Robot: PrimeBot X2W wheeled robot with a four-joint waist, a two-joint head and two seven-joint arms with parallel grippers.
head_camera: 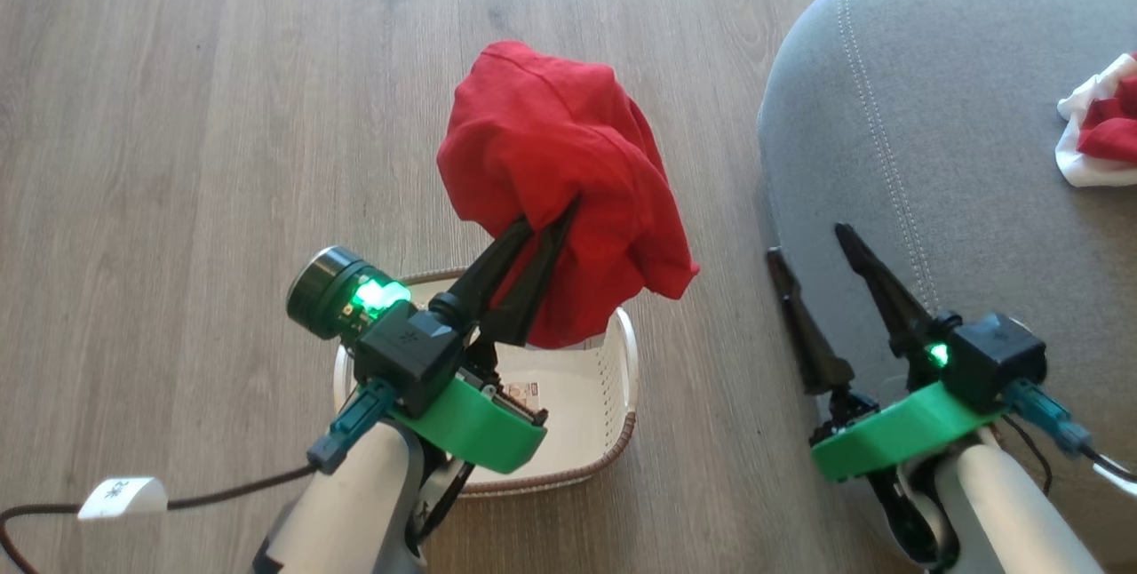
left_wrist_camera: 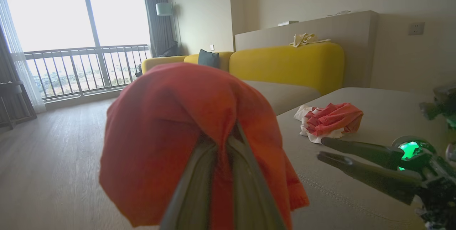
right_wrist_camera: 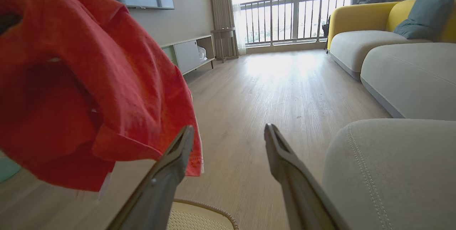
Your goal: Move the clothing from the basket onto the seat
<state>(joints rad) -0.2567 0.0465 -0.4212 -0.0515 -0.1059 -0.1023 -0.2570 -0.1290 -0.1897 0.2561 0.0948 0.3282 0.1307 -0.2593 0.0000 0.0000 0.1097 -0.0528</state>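
Note:
My left gripper [head_camera: 551, 217] is shut on a bright red garment [head_camera: 560, 174], which hangs bunched in the air above the cream-white basket [head_camera: 613, 378]. In the left wrist view the same red garment [left_wrist_camera: 178, 134] drapes over my left fingers [left_wrist_camera: 192, 191]. The basket's inside shows only a label. A second red and white garment [head_camera: 1101, 125] lies crumpled on the grey seat [head_camera: 942, 130], also seen as the second garment [left_wrist_camera: 329, 119]. My right gripper [head_camera: 808, 241] stands open and holds nothing, at the seat's left edge, its fingers [right_wrist_camera: 178, 151] spread over the floor.
Wooden floor [head_camera: 178, 112] stretches left and beyond the basket. A dark cable with a white tag [head_camera: 120, 496] lies at the lower left. A yellow sofa [left_wrist_camera: 288, 62] and a low cabinet [right_wrist_camera: 188, 52] stand farther off in the room.

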